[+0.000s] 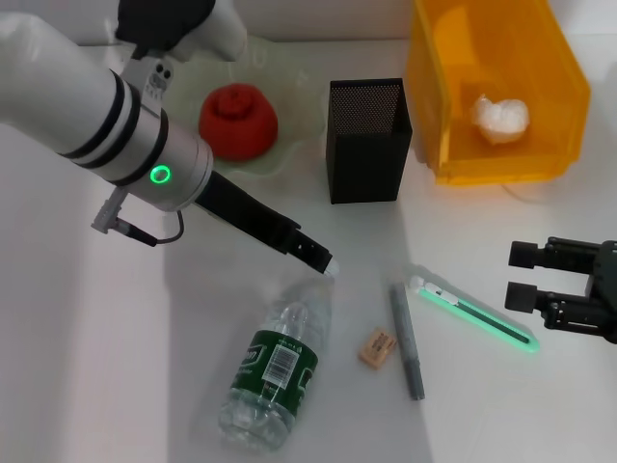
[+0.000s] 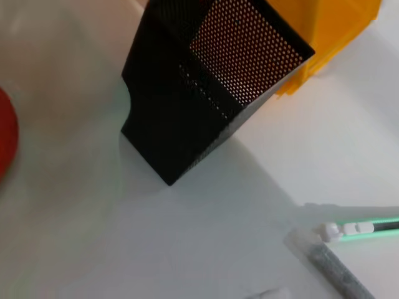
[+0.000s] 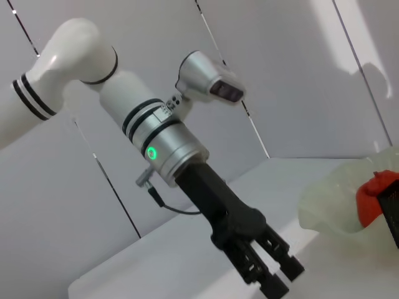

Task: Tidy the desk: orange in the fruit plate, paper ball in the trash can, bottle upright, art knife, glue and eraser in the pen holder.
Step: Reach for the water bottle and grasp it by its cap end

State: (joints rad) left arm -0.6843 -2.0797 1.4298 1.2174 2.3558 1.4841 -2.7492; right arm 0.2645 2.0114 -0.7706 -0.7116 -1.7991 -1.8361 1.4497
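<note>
Two jobs we are judging done: orange (image 1: 238, 121) in the fruit plate (image 1: 294, 143), paper ball (image 1: 499, 118) in the trash can (image 1: 434, 87). We are finding the bottle (image 1: 275, 367) lying flat, eraser (image 1: 377, 347) loose beside it, pen holder (image 1: 366, 140) unfilled. Left gripper (image 1: 323, 262), fingers parted, is hovering above the bottle; right gripper (image 1: 523, 280) is waiting open, far right.

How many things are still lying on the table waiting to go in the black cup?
3: the eraser beside the bottle, the grey glue stick right of it, and the green art knife farther right. The pen holder could hide something inside.
</note>
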